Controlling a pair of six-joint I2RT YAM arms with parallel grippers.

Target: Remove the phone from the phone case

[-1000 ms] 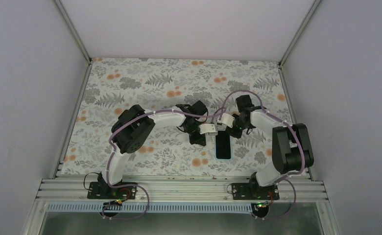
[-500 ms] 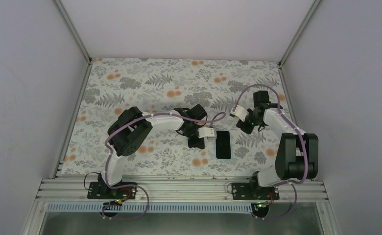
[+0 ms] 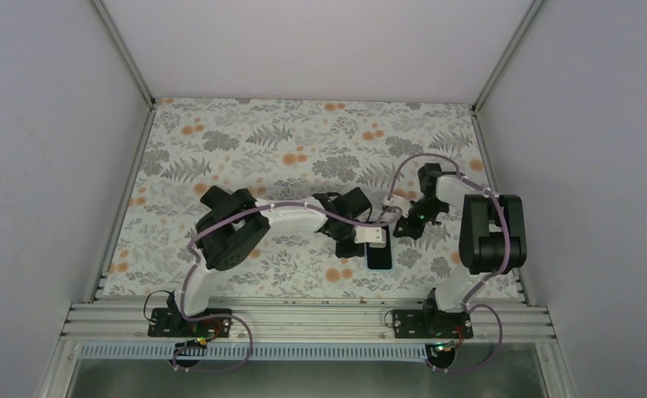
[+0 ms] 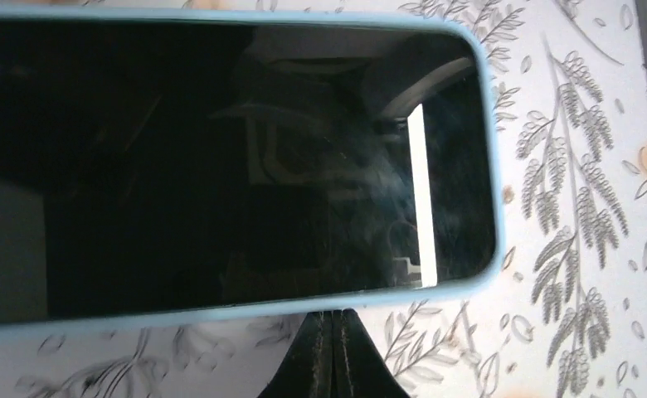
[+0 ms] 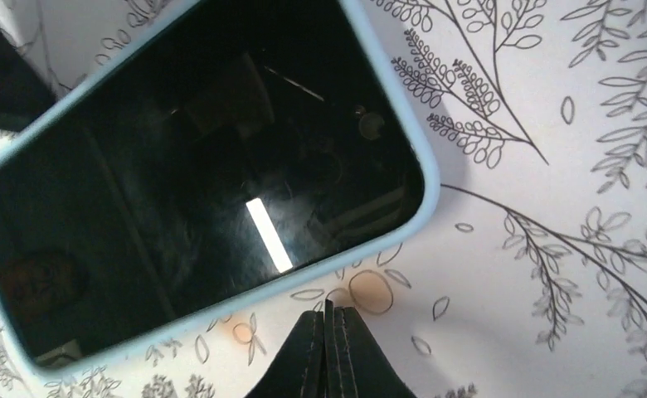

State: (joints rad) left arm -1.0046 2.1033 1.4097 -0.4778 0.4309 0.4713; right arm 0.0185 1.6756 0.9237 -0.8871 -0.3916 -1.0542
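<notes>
Change: over the last second the left arm (image 3: 283, 217) has swung rightward, so its wrist now covers the far end of the phone (image 3: 378, 260); the right arm (image 3: 486, 236) has folded in and brought its wrist back down toward the phone's right side. The phone itself lies where it lay before.
Left arm: reaches from its base at lower left across the floral mat (image 3: 304, 141) to the middle of the table.
Left gripper (image 4: 333, 352): fingers pressed together, nothing between them. In the left wrist view the tips sit right at the long edge of the phone case (image 4: 493, 166), close to one rounded corner. Whether they actually touch the rim cannot be told.
Phone: flat on the mat, screen up and dark, just right of centre by the left wrist in the top view, its near end showing below the left wrist.
Phone case: pale blue, and it frames the screen along every edge that shows in both wrist views, so the phone is not yet out of it.
Right gripper (image 5: 329, 352): fingers closed tight and empty. The tips stand near one corner of the case, with a strip of mat between them.
Right arm: elbow raised at the right side, forearm angled back toward the centre.
</notes>
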